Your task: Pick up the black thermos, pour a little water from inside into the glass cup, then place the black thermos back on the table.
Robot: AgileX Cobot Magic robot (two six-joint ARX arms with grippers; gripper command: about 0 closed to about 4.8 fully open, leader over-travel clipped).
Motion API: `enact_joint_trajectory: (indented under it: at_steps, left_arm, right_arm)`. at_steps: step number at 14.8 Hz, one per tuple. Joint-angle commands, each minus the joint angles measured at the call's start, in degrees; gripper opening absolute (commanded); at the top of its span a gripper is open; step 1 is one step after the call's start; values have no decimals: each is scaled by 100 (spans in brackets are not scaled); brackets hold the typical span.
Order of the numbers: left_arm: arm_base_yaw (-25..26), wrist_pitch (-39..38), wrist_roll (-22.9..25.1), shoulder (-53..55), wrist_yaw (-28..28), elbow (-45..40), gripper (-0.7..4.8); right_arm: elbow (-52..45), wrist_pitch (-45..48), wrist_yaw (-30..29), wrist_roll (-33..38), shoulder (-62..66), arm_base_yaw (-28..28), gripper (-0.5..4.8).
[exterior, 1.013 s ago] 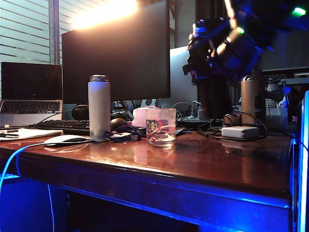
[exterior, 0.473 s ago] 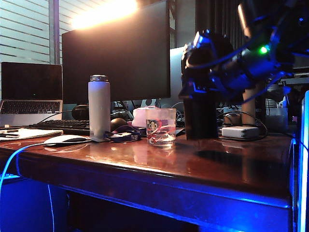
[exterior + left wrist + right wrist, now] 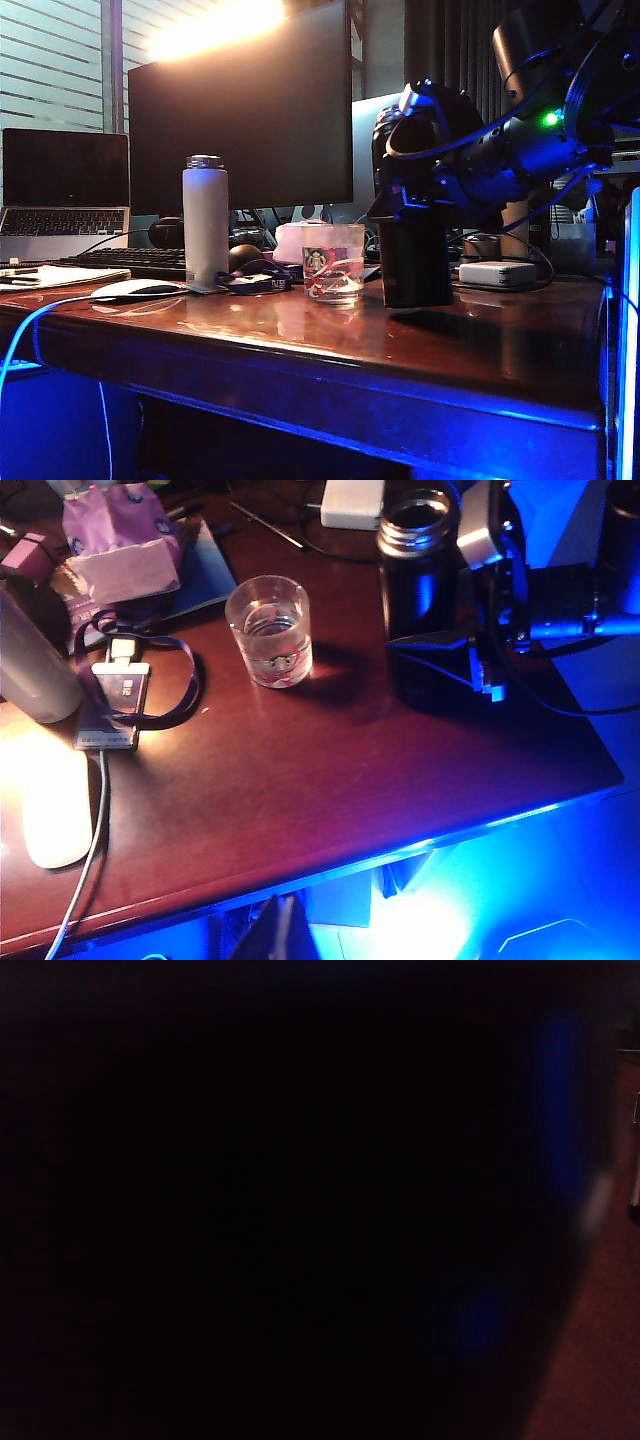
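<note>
- Standing upright on the table (image 3: 300, 340), the black thermos (image 3: 417, 262) has its long axis vertical and its open metal-rimmed mouth (image 3: 415, 518) pointing up; it sits just beside the glass cup (image 3: 334, 262), on the side away from the white flask (image 3: 205, 222).
- I see the right gripper (image 3: 405, 195) wrapped around the thermos at its upper half, jaws on either side and clamped against the black wall.
- My right wrist camera is almost entirely dark, filled by the thermos body (image 3: 260, 1200), with only a blue glint and a sliver of table at one edge.
- The left gripper's jaws are fully shut; only a dark tip of it shows at the edge of the left wrist picture, well away from the cup.
- The cup (image 3: 268, 630) is upright, clear, with a small round green logo and red marks; I cannot read any lettering on it.
- A badge on a lanyard (image 3: 113, 705) lies between the cup and the white flask; its print is too small to read.
</note>
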Motion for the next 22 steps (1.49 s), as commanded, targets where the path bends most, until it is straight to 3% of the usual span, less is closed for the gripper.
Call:
enact_joint_trajectory:
  at_steps: [1,2,4,5,6,9,22]
  left_arm:
    - [0,46,24,-11,26,15,-3]
    - [0,48,24,-11,24,15,-3]
    - [0,46,24,-11,24,15,-3]
    - [0,48,24,-11,26,15,-3]
    - [0,48,24,-11,26,15,-3]
    - [0,46,24,-11,26,15,-3]
    - [0,48,24,-11,26,15,-3]
  right_arm:
    - [17,238,-24,-17,-55,0,314]
    - [17,234,-26,-17,-55,0,368]
    - [15,232,-33,-17,-57,0,373]
    - [15,229,-31,-20,-59,0,431]
    - [13,201,-31,-17,-70,0,453]
    - [-68,203,-31,-20,-195,0,479]
    - [-553,68,-136,-31,-739,0,479]
